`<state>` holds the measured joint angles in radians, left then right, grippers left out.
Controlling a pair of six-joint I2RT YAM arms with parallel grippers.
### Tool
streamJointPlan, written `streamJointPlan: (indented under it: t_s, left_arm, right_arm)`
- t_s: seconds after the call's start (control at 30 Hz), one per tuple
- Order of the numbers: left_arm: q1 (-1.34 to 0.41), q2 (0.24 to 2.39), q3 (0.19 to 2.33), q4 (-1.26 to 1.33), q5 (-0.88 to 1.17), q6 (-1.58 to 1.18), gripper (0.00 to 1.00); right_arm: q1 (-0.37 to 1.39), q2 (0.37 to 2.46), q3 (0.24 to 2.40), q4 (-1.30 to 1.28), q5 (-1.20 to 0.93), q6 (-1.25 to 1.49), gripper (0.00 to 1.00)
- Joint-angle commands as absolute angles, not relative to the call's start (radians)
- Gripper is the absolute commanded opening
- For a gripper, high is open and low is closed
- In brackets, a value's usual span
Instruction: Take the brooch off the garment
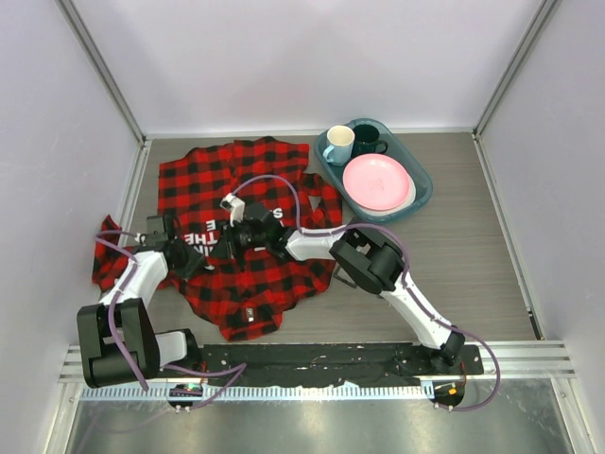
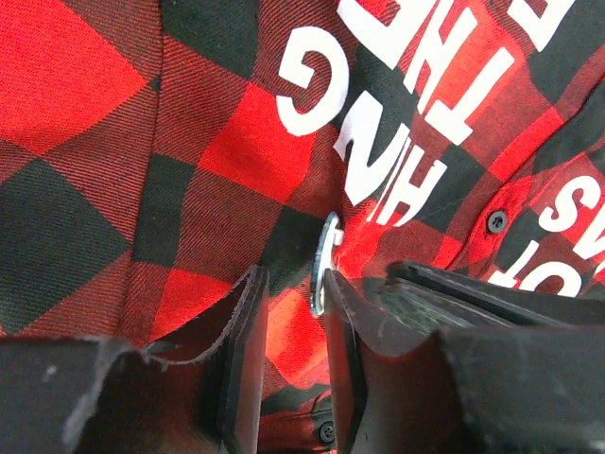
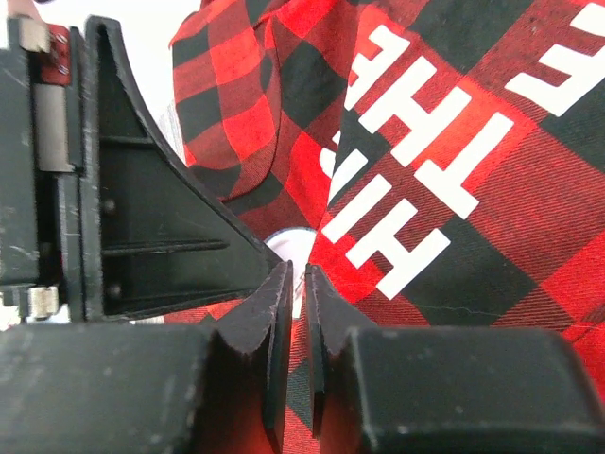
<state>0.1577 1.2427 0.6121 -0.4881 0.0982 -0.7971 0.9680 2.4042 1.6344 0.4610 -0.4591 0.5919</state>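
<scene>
Top view: the red-and-black checked flannel shirt (image 1: 236, 284) with white block lettering lies spread over the left half of the grey wood-grain tabletop (image 1: 473, 265), reaching from near the far edge almost to the near edge. The left gripper (image 1: 184, 251) and right gripper (image 1: 241, 230) both rest on its middle, close together. Towards the far right corner a teal plastic tray (image 1: 425, 186) holds a pink plate (image 1: 376, 182), a white mug (image 1: 338, 144) and a dark mug (image 1: 367, 140). The brooch cannot be made out here. Left wrist view: the left gripper (image 2: 288, 312) stands with its fingers narrowly apart over the shirt (image 2: 217, 142). The silver metal brooch (image 2: 323, 263) sits on the cloth below the lettering, touching one fingertip. Right wrist view: the right gripper (image 3: 298, 293) is closed to a thin slit with red cloth of the shirt (image 3: 492, 236) showing in it.
</scene>
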Motion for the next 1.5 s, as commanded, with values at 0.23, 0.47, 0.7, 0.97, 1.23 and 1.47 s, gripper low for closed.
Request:
streamJointPlan:
  t_s: [0.23,0.47,0.7,0.97,1.23,1.47]
  left_arm:
    - [0.164,1.169,0.554,-0.376,0.1,-0.837,0.45]
    - [0.175,1.126,0.522,-0.304,0.115,-0.87,0.58]
    - [0.23,1.078,0.48,-0.275,0.144,-0.902,0.54]
    - [0.264,1.112,0.463,-0.223,0.21,-0.903,0.35]
    - [0.261,1.095,0.437,-0.176,0.229,-0.884,0.24]
    - [0.262,1.08,0.44,-0.215,0.21,-0.81,0.05]
  right_arm:
    - [0.986,2.425,1.692,0.397,-0.451,0.522,0.11]
    - [0.997,2.437,1.709,0.374,-0.453,0.505,0.08]
    - [1.006,2.437,1.72,0.359,-0.448,0.479,0.08]
    - [1.008,2.43,1.718,0.353,-0.437,0.471,0.07]
    - [1.009,2.425,1.721,0.341,-0.422,0.468,0.08]
    - [1.009,2.422,1.732,0.325,-0.416,0.46,0.11]
